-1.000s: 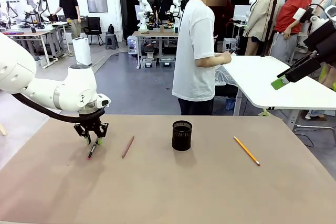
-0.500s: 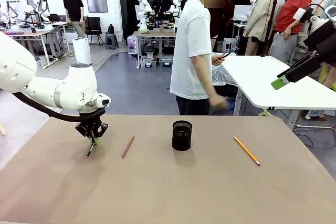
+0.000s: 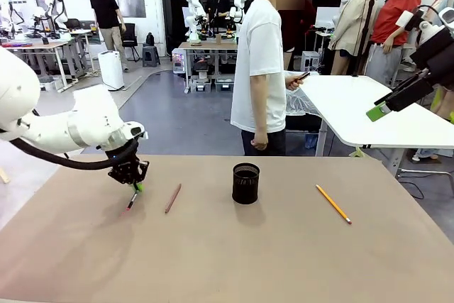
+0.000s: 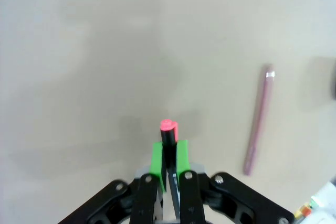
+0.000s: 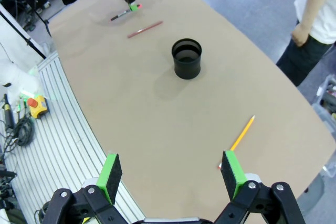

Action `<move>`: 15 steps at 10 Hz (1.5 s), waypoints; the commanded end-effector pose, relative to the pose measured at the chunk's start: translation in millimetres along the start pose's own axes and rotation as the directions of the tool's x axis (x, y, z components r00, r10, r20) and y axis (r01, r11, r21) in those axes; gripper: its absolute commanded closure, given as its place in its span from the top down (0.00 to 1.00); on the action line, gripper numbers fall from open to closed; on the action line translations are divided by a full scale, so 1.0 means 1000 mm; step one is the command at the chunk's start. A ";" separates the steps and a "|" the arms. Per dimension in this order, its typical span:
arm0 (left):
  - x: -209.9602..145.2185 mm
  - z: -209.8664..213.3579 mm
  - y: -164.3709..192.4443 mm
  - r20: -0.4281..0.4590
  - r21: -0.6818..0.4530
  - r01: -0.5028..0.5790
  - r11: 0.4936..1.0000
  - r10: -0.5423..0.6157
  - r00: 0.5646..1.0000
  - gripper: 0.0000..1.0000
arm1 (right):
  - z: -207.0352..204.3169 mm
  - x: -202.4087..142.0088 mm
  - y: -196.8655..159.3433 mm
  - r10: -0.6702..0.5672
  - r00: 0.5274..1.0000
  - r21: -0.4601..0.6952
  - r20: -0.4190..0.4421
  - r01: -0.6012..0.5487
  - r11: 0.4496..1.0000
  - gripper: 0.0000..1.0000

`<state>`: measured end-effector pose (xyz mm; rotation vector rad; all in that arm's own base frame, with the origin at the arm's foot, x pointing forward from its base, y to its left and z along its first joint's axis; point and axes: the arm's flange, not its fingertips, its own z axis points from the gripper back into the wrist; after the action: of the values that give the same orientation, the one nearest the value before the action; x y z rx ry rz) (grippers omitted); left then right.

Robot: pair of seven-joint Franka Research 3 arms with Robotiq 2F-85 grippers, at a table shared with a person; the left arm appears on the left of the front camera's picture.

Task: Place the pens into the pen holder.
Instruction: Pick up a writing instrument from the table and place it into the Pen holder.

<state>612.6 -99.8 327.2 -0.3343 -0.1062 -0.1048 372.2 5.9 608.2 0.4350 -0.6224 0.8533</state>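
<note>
Fingers [image 4: 156, 158] of the left gripper [image 4: 168, 153] are clamped on the dark pen [image 4: 168, 129], one green pad on each side of its barrel. The pink end sticks out just beyond the pads. In the front view the left gripper [image 3: 135, 186] holds the dark pen [image 3: 132, 200] well to the left of the pen holder [image 3: 245, 183]. The pen's long axis is slanted: the pink end is the upper end and points away from the robot's side of the table [image 3: 227, 267]. Whether the lower end touches the table cannot be told.

The right gripper [image 5: 172, 172] has its fingers spread wide and grips nothing. It hangs high above the table, on the robot's side of the pen holder [image 5: 187, 59].

The reddish-brown pen [image 3: 173, 198] lies flat between the dark pen and the pen holder, apart from both, with its long axis running roughly from the near side to the far side. The pencil [image 3: 333, 204] lies flat to the right of the pen holder, well apart from it and angled.

Change from the earlier frames:
- One second ago the left fingers stood apart over the dark pen, which lay flat on the table.
- Now they are closed on it, the wrist is tilted, and the gripper sits slightly nearer the pen holder.
- The reddish-brown pen, pencil and pen holder have not moved.
</note>
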 end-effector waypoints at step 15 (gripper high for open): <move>-0.034 0.077 -0.053 0.798 -0.099 0.607 0.789 -0.301 0.521 0.00 | 0.000 0.002 0.001 -0.003 1.000 0.016 0.016 0.002 1.000 1.00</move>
<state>570.5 -114.6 418.0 -0.6534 -0.9339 -0.4661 372.1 5.8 608.2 0.4351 -0.6221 0.8532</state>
